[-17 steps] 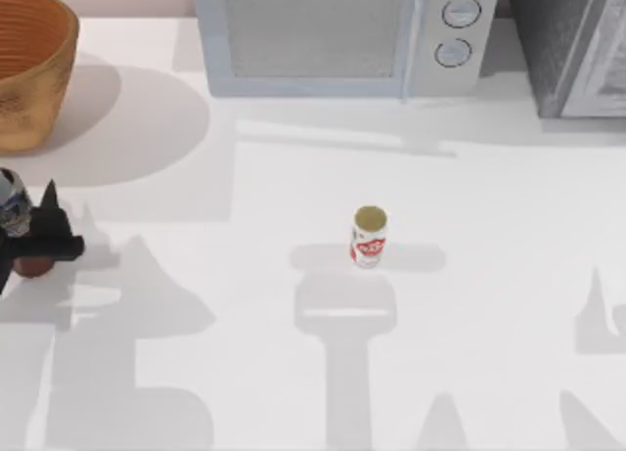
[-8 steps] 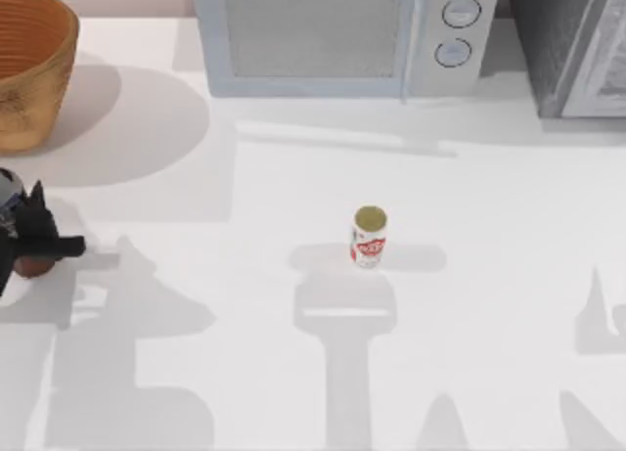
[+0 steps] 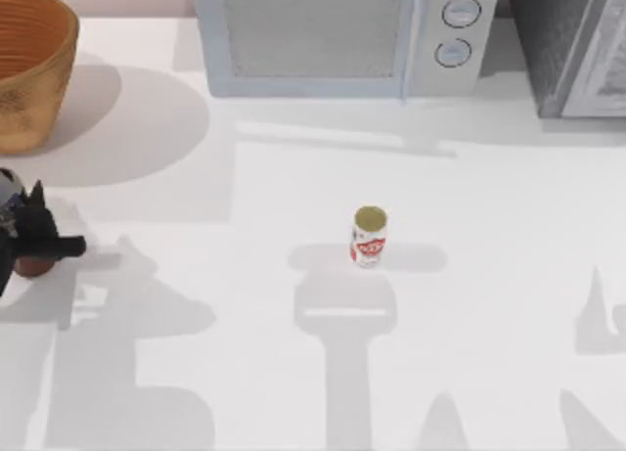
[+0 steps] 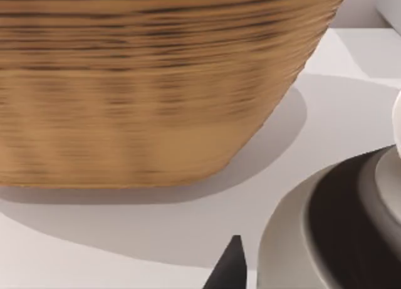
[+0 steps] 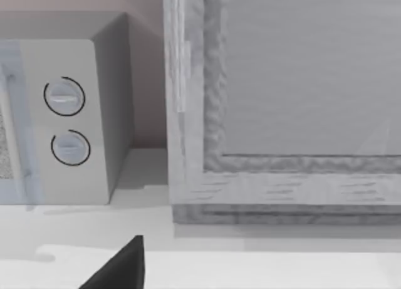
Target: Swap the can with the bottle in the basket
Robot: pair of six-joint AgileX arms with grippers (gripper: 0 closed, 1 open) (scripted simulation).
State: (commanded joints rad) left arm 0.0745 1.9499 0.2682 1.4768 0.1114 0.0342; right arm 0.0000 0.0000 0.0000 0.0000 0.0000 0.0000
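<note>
A: What is the biggest thing on the table [image 3: 509,236]?

B: The microwave [image 3: 342,35], at the upper middle of the top view, with a grey cabinet [image 3: 572,45] in the upper right corner. Neither has a part in the task, I think. Then comes the basket [image 3: 29,69], in the upper left corner. In the left wrist view its woven wall [image 4: 150,82] takes the whole upper part of the picture.

A: Is the bottle inside it?

B: No. The bottle [image 3: 27,263] is outside, at the left edge of the top view, below the basket and a little apart from it. Only its brown lower part is clear to see.

A: Why there?

B: My judgement is that it is to go from there into the basket. The left gripper [image 3: 29,238] is on it, low, with dark fingers on both sides. They seem to pinch the bottle, so I think it is about to be lifted.

A: And the can?

B: The can [image 3: 369,236] stands upright near the middle of the frame, alone and well apart from the basket. Nobody touches it.

A: The right arm?

B: It is idle. The right wrist view has one dark fingertip [image 5: 122,267] at the lower edge, facing the microwave and the cabinet. Whether those fingers are spread or pressed together, I cannot tell.
</note>
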